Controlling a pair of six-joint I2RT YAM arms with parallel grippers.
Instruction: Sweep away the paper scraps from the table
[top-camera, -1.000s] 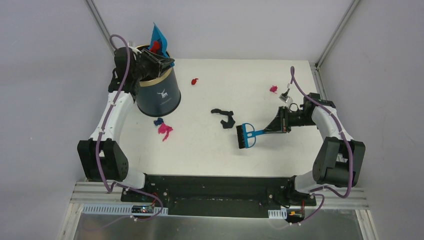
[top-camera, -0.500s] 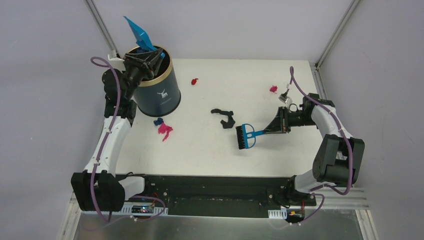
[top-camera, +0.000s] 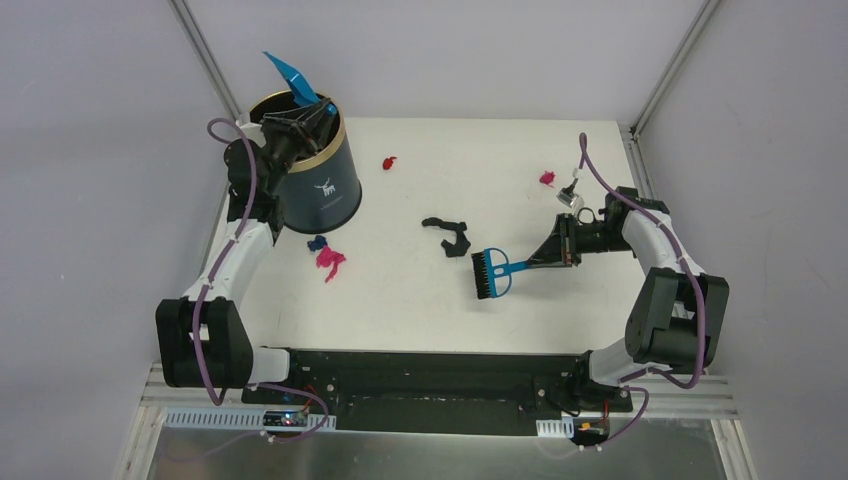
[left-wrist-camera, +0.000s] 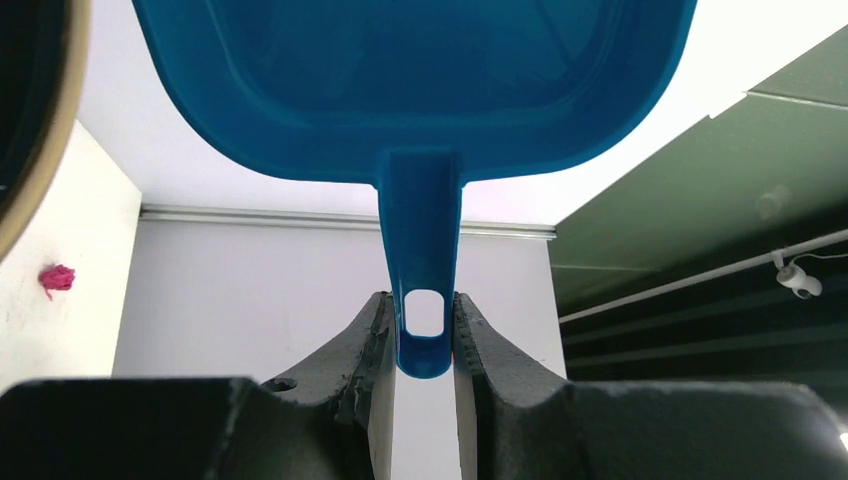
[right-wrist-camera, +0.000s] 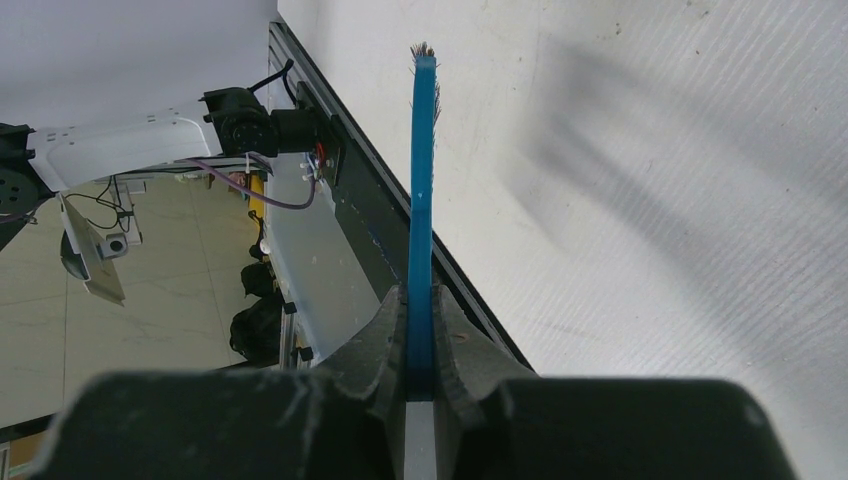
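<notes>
My left gripper (top-camera: 303, 112) is shut on the handle of the blue dustpan (top-camera: 288, 74), holding it tipped up over the dark navy bin (top-camera: 318, 178); in the left wrist view the jaws (left-wrist-camera: 425, 340) pinch the handle below the pan (left-wrist-camera: 415, 80). My right gripper (top-camera: 550, 255) is shut on the blue hand brush (top-camera: 492, 272), whose bristles are held above the table (top-camera: 600, 150); the right wrist view shows the brush (right-wrist-camera: 422, 180) edge-on. Paper scraps lie loose: red (top-camera: 389, 161), magenta (top-camera: 547, 178), black (top-camera: 447, 235), dark blue (top-camera: 317, 242), pink (top-camera: 330, 260).
The bin stands at the table's back left corner, its gold rim (left-wrist-camera: 30, 150) at the left edge of the left wrist view, with a pink scrap (left-wrist-camera: 57, 278) beyond it. A black rail (top-camera: 430, 355) runs along the front edge. Grey walls close in the back and sides.
The left arm has swung and tipped the dustpan higher over the bin; the red scrap seen on the pan a second ago no longer shows. The right arm and brush have stayed put.
</notes>
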